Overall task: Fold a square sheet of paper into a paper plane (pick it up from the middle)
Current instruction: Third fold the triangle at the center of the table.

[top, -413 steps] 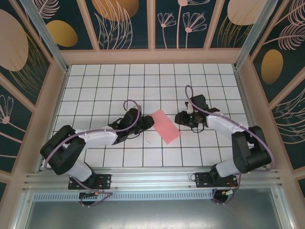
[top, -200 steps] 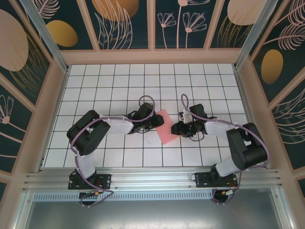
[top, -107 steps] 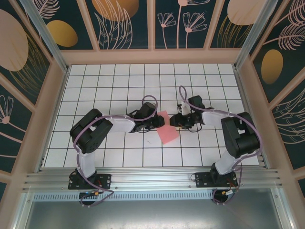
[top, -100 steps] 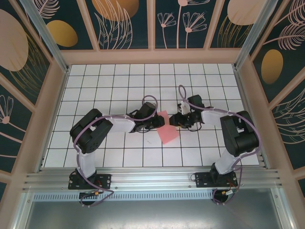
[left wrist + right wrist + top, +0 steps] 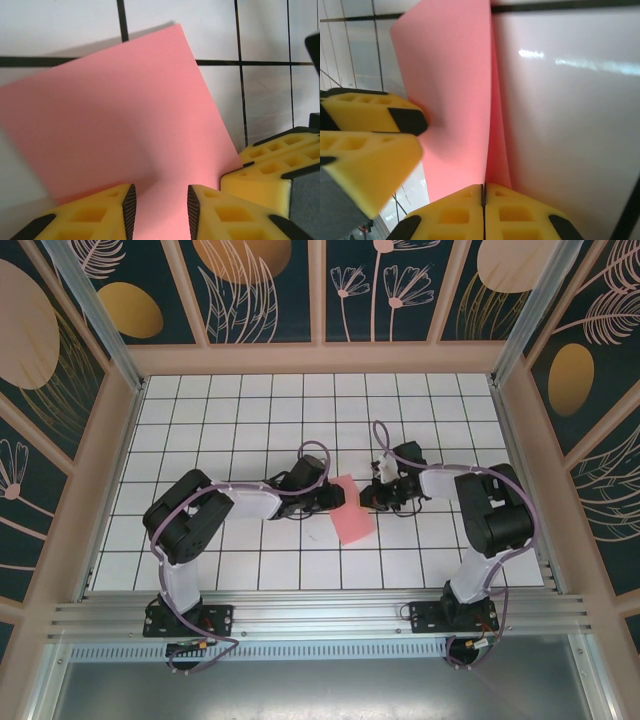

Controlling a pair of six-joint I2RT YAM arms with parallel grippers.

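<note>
The square sheet of paper (image 5: 352,521) is salmon pink and lies skewed on the white tiled table between the two arms. My left gripper (image 5: 336,498) is over its left edge. In the left wrist view the left gripper (image 5: 160,210) stands open, its yellow fingers set down on the paper (image 5: 125,110) with pink showing in the gap. My right gripper (image 5: 369,496) is at the sheet's right edge. In the right wrist view the right gripper (image 5: 483,192) is shut on the paper (image 5: 455,90), whose pinched edge stands up off the table.
The two grippers sit close together, and the right gripper's fingers (image 5: 275,165) show beside the sheet in the left wrist view. The tiled table (image 5: 230,410) is ringed by patterned walls (image 5: 60,390). A metal rail (image 5: 320,620) runs along the near edge.
The left gripper came in from the left onto the sheet. The right gripper moved left to the sheet's right edge and has just shut on it. The paper shifted slightly.
</note>
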